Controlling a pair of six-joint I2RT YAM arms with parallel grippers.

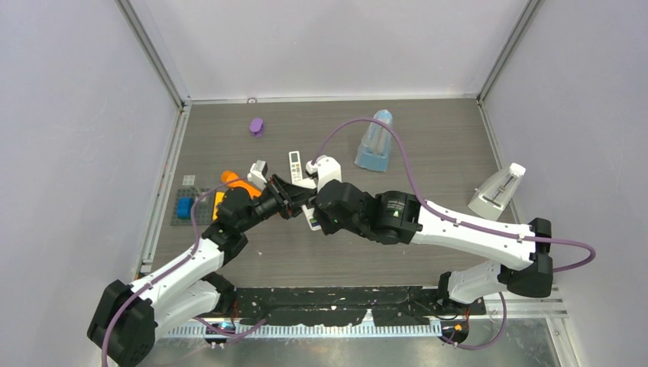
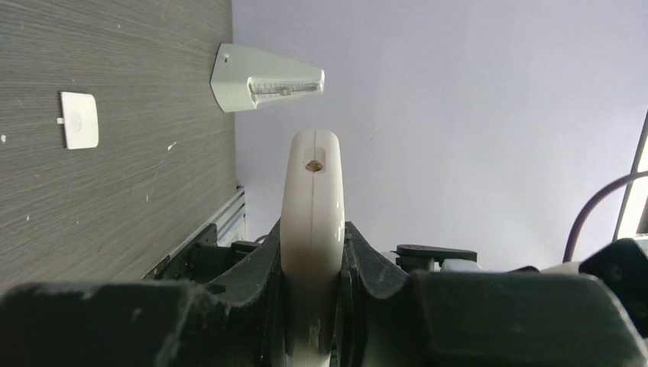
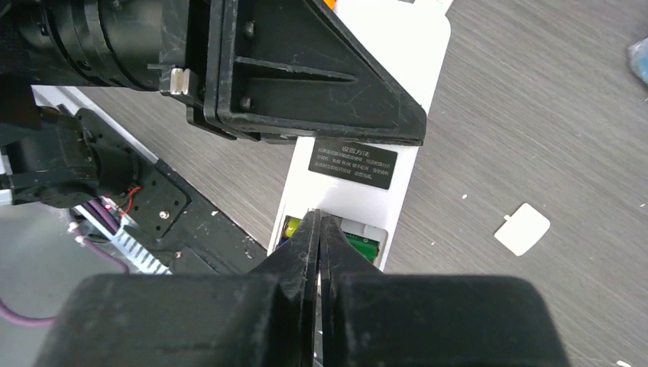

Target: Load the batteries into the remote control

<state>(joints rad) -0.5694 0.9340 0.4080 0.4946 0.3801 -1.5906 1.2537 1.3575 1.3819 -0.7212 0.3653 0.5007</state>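
Here, grey wood-grain table, pale walls; left jaws grip remote, right jaws closed.

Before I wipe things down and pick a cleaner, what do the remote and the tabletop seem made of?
Remote: probably smooth white moulded plastic, soft sheen, seam along its edge. Tabletop: matte grey wood-grain surface, likely laminate; fine streaks show.

You find one black label on the back of the white remote control. It carries a few lines of white Chinese characters, too small to read surely. The scale on the white wedge-shaped device shows only fine marks.
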